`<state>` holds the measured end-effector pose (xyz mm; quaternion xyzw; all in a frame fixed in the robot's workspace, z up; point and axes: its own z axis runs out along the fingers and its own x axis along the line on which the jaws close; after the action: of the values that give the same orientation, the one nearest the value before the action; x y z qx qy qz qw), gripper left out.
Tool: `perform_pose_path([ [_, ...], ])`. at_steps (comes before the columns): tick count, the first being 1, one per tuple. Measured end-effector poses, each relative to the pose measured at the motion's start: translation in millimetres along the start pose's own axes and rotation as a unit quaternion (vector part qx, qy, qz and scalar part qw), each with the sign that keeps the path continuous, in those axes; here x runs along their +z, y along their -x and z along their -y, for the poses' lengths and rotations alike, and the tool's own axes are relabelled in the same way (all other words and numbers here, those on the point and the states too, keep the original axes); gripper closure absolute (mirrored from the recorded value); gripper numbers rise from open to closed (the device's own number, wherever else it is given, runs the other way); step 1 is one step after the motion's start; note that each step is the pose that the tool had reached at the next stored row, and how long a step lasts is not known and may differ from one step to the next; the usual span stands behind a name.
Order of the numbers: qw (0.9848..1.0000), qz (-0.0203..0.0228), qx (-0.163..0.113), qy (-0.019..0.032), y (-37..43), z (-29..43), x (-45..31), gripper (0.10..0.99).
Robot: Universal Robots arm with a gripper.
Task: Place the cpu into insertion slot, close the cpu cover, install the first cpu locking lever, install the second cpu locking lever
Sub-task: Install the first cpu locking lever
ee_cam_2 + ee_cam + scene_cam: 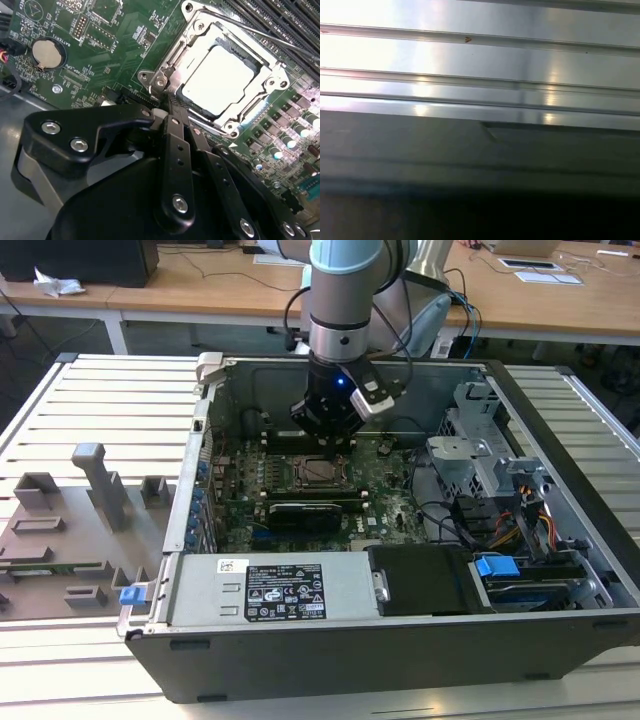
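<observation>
on the exterior view's left sits a grey fixture tray (60, 540) on the slatted table (110, 390), well apart from the work. next right is the open pc case (400, 640), w/ the psu (270, 590) along its near wall and the green board (240, 475) behind it. over the board's middle hangs the arm (345, 300), its gripper (330, 430) just beyond the socket (317, 472).

in the second wrist view the coin cell (46, 53) is at left, then the gripper's black fingers (175, 150) run up toward the socket; the tips look pressed close together w/ nothing visibly pinched, though the very ends are hard to read. they reach right to the near edge of the cover (200, 35). the cpu (217, 80) already lies in the slot (250, 120) — its pale top shows through the cover's window, the cover looks down over it. a thin lever (280, 42) runs along the far side, not obviously latched.

risks, as i judge: tips so near the frame edge could slip off a springy lever — it'd snap back. pushing off-axis could skid onto board parts just beside the socket. if the cover isn't fully seated, forcing a lever may load the cpu unevenly and hurt the contacts.
</observation>
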<state>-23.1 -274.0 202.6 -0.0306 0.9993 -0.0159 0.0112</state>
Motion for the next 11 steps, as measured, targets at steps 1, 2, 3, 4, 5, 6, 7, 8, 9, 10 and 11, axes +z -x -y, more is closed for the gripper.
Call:
perform_pose_path([
  [1, 1.0, -0.0009, 0.0, -0.0007, 0.5, 0.0, 0.8, 0.98],
  [2, 1.0, -0.0014, 0.0, -0.0012, 1.3, 0.1, 1.1, 0.98],
  [3, 1.0, -0.0013, 0.0, -0.0012, 2.1, -0.2, 1.2, 0.98],
  [4, 1.0, -0.0013, -0.001, -0.0009, 2.3, -0.5, 1.1, 0.98],
  [5, 1.0, -0.0012, -0.001, -0.0004, 2.4, -0.8, 1.2, 0.98],
  [6, 1.0, -0.0011, -0.001, -0.0002, 2.5, -0.9, 1.0, 0.98],
  [7, 1.0, -0.001, -0.001, 0.0, 2.5, -1.0, 0.5, 0.98],
  [8, 1.0, -0.0009, -0.002, 0.0001, 2.5, -1.0, -0.4, 0.98],
  [9, 1.0, -0.0011, -0.002, 0.0001, 2.4, -0.8, -1.4, 0.98],
  [10, 1.0, -0.0011, -0.002, 0.0008, 2.4, -0.9, -1.4, 0.98],
  [11, 1.0, -0.0011, -0.002, 0.0013, 2.5, -0.8, -1.4, 0.98],
])
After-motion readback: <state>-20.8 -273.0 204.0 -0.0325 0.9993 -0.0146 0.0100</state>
